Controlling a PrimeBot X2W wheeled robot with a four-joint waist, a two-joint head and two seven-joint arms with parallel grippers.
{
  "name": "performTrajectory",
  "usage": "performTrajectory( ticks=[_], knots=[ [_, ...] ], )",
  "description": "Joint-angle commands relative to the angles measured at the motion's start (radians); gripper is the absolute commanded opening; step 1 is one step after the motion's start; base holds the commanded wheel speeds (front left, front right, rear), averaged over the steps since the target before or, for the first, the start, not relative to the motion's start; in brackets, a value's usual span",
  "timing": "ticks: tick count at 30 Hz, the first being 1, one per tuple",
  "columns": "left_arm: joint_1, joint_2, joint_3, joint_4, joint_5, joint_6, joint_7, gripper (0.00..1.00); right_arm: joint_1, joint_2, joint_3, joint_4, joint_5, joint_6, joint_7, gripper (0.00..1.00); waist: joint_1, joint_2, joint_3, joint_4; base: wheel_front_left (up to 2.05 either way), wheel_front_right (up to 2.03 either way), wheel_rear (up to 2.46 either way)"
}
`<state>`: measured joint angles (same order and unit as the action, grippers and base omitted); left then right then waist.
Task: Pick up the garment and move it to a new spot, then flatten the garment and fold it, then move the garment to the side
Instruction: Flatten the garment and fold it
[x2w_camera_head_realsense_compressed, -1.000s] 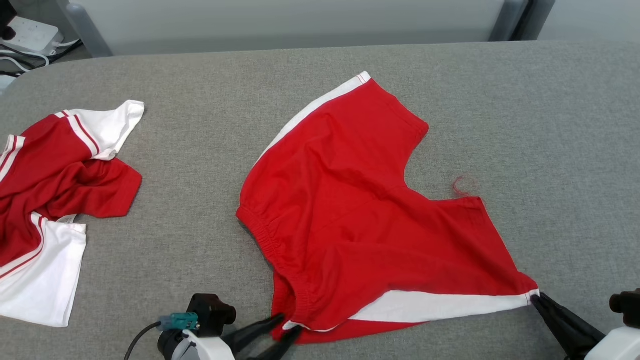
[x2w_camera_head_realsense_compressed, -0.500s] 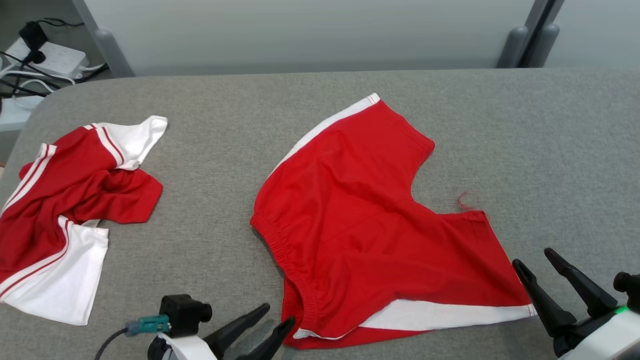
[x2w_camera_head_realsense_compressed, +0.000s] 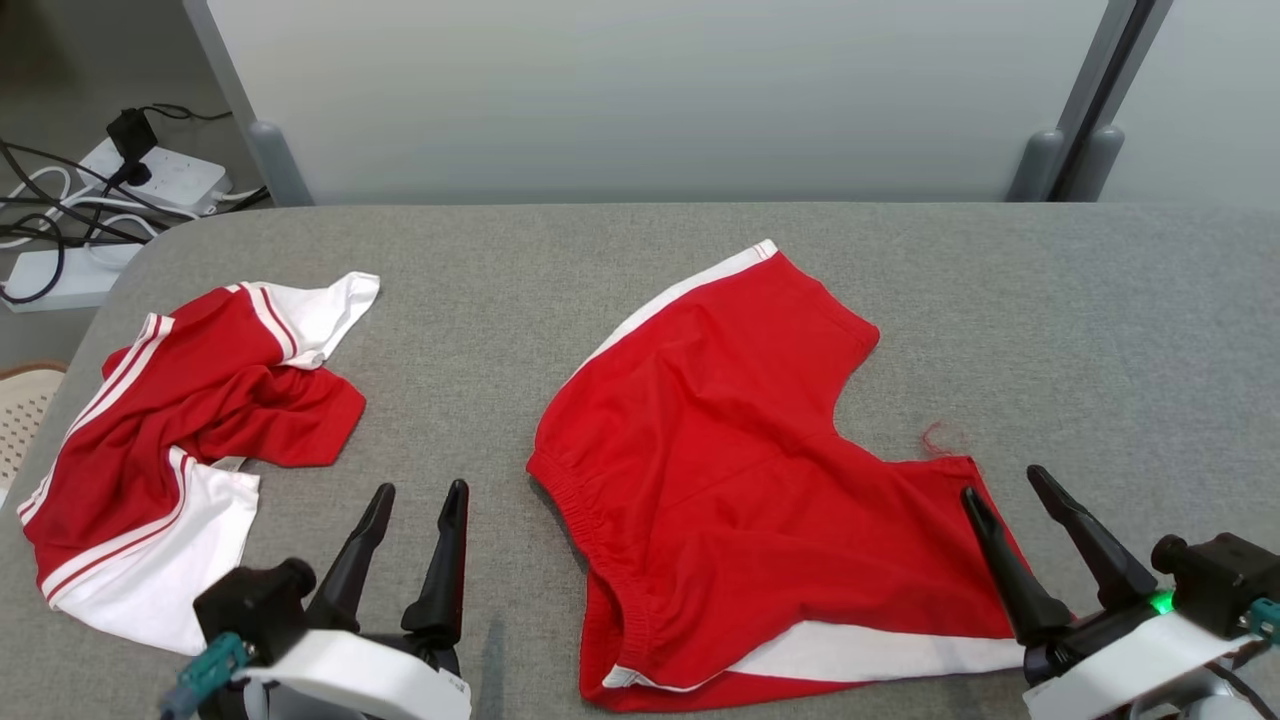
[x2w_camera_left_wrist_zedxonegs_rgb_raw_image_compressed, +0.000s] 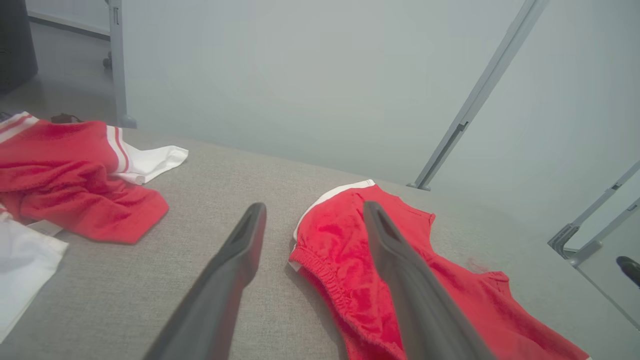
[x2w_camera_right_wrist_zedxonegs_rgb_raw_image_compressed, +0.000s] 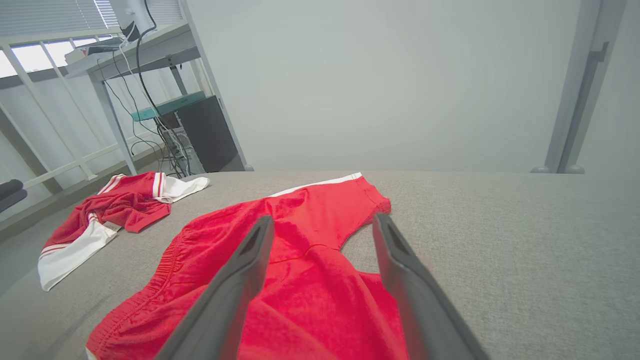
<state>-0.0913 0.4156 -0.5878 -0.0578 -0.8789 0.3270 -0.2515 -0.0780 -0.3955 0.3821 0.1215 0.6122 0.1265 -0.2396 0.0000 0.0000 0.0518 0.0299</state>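
Red knit shorts with white side stripes (x2w_camera_head_realsense_compressed: 740, 470) lay spread near the middle of the grey fabric-covered table (x2w_camera_head_realsense_compressed: 600, 260), the waistband towards my left. I judged them light, soft and limp, likely to drape and bunch. The elastic waistband and the stitched leg hems looked the firmest places to pinch. A second red-and-white garment (x2w_camera_head_realsense_compressed: 180, 440) sat crumpled well to the left. A second ago my right gripper pinched the near edge. Now my left gripper (x2w_camera_head_realsense_compressed: 421, 488) and right gripper (x2w_camera_head_realsense_compressed: 1002, 481) had their jaws spread wide, empty. The head camera had tilted too.
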Motion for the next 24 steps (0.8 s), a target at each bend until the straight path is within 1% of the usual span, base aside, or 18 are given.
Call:
performTrajectory(
  ticks=[1, 4, 6, 10, 14, 17, 19, 24],
  knots=[
    [-0.016, 0.008, 0.056, -0.028, 0.035, 0.01, -0.01, 1.0, -0.024, -0.007, -0.008, -0.012, -0.02, 0.004, -0.02, 1.0, 0.0, 0.0, -0.005, -0.003, 0.0, 0.0, 0.0],
    [0.031, -0.026, 0.106, -0.044, 0.156, 0.009, -0.01, 1.0, -0.01, 0.053, -0.074, -0.036, -0.078, 0.004, -0.022, 1.0, 0.0, 0.0, -0.014, -0.01, 0.0, 0.0, 0.0],
    [0.065, -0.062, 0.152, -0.054, 0.22, 0.009, -0.01, 1.0, 0.012, 0.094, -0.114, -0.053, -0.114, 0.004, -0.022, 1.0, 0.0, 0.0, -0.021, -0.013, 0.0, 0.0, 0.0],
    [0.14, -0.123, 0.217, -0.051, 0.327, -0.022, -0.01, 1.0, 0.064, 0.147, -0.152, -0.08, -0.159, 0.004, -0.022, 1.0, 0.0, 0.0, -0.042, -0.017, 0.0, 0.0, 0.0],
    [0.206, -0.179, 0.257, -0.021, 0.398, -0.07, -0.01, 1.0, 0.11, 0.162, -0.166, -0.077, -0.179, 0.004, -0.022, 1.0, 0.0, 0.0, -0.056, -0.018, 0.0, 0.0, 0.0],
    [0.239, -0.21, 0.276, 0.006, 0.432, -0.115, -0.01, 1.0, 0.14, 0.162, -0.175, -0.076, -0.183, 0.004, -0.022, 1.0, 0.0, 0.0, -0.063, -0.016, 0.0, 0.0, 0.0],
    [0.256, -0.223, 0.282, 0.023, 0.455, -0.147, -0.01, 1.0, 0.161, 0.155, -0.177, -0.073, -0.186, 0.004, -0.022, 1.0, 0.0, 0.0, -0.067, -0.015, 0.0, 0.0, 0.0],
    [0.285, -0.256, 0.317, 0.045, 0.493, -0.194, -0.01, 1.0, 0.199, 0.145, -0.191, -0.074, -0.182, 0.004, -0.022, 1.0, 0.0, 0.0, -0.068, -0.016, 0.0, 0.0, 0.0]
  ],
)
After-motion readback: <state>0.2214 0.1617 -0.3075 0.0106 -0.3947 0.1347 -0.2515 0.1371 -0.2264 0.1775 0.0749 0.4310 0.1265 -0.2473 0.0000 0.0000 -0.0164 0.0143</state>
